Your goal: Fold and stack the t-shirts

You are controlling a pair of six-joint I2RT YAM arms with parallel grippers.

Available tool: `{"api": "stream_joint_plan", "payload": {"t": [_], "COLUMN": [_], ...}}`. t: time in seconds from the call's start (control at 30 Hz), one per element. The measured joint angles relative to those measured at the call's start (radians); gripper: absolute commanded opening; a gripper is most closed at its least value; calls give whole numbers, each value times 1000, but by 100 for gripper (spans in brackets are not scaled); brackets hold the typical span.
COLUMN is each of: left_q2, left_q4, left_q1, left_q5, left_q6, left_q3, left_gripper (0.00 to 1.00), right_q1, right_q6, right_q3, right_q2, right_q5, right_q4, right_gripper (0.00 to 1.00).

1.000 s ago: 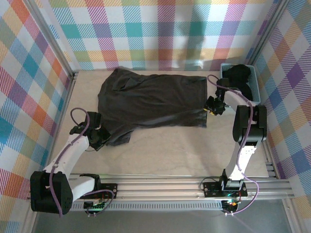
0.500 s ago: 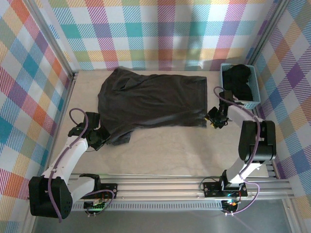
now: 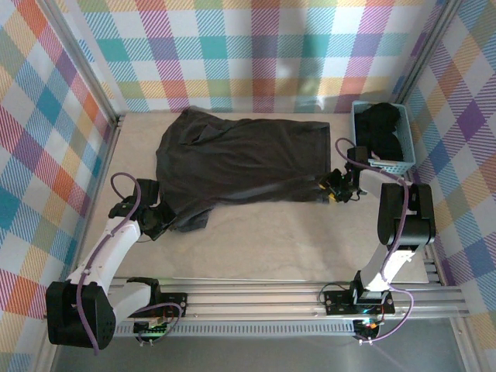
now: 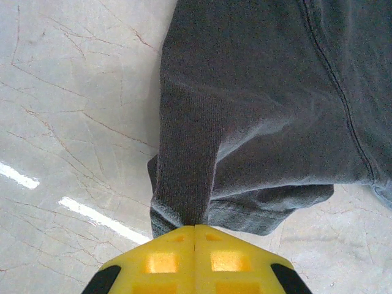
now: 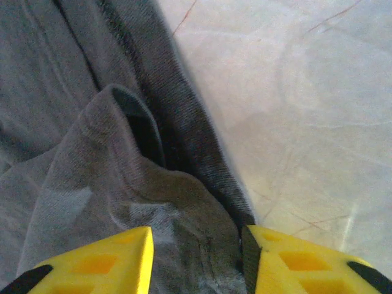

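T-shirt (image 3: 240, 163) pinched at one end, no fold made yet

Left fingers (image 4: 195, 242) are pressed together on a bunched edge of the cloth; right fingers (image 5: 131, 260) stand apart, the hem lying loose between them. Beyond both pairs the shirt spreads flat and unfolded across the bench (image 3: 256, 244). Farther out, past the right fingers, a second shirt (image 3: 384, 132) sits crumpled in a blue basket (image 3: 391, 164). By the look of it, every fold and the stack itself are yet to do.

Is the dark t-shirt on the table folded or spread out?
Spread out: the t-shirt lies flat across the table, only its near-left corner bunched in the shut left gripper.
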Motion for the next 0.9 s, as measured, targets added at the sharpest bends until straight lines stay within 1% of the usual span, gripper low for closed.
{"api": "stream_joint_plan", "payload": {"t": [0.1,0.13,0.3,0.4,0.63,0.9], "left_q2": [0,0,0,0,0,-1], "left_q4": [0,0,0,0,0,-1], "left_q1": [0,0,0,0,0,0], "left_q5": [0,0,0,0,0,-1], "left_q6": [3,3,7,8,14,15], "left_q3": [0,0,0,0,0,0], "left_gripper": [0,0,0,0,0,0], "right_q1": [0,0,0,0,0,0], "right_q6": [-3,-7,-24,-31,-45,-76], "right_q3": [-11,-13,-40,-66,-89,-100], "right_q2": [0,0,-24,-62,-121,-295], "right_q5": [-18,-19,-17,-16,2,17], "right_q4": [2,2,0,-12,-35,-129], "right_gripper": [37,34,10,0,0,0]}}
